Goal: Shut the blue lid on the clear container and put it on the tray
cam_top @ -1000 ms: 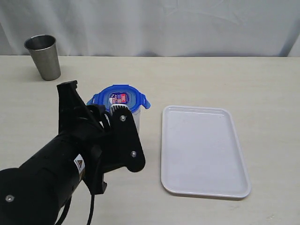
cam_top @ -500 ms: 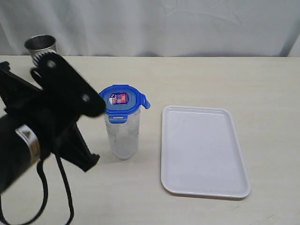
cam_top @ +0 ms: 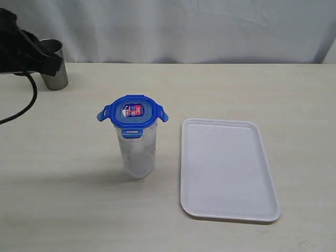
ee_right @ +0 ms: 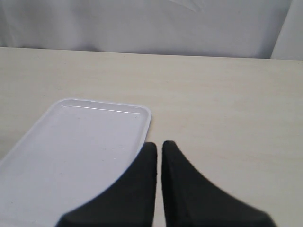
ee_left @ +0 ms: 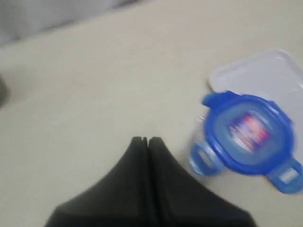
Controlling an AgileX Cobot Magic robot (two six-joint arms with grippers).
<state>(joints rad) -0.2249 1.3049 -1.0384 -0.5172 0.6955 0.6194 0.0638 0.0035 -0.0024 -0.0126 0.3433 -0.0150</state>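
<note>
The clear container point(cam_top: 137, 152) stands upright on the table just left of the white tray point(cam_top: 227, 168). The blue lid point(cam_top: 133, 114) sits on its top with the tabs sticking out sideways. The left wrist view shows the lid point(ee_left: 249, 135) from above, blurred, with a corner of the tray point(ee_left: 265, 71) behind it. My left gripper point(ee_left: 147, 139) is shut and empty, well away from the container; only part of its arm point(cam_top: 23, 50) shows at the far left of the exterior view. My right gripper point(ee_right: 158, 144) is shut and empty well above the table.
A steel cup point(cam_top: 55, 71) stands at the back left, partly behind the left arm. A white curtain hangs behind the table's far edge. Bare tabletop lies to the right of the tray.
My left arm has drawn back from the container, up and to the far left. Its jaws have shut. The container with its lid has stayed put.
</note>
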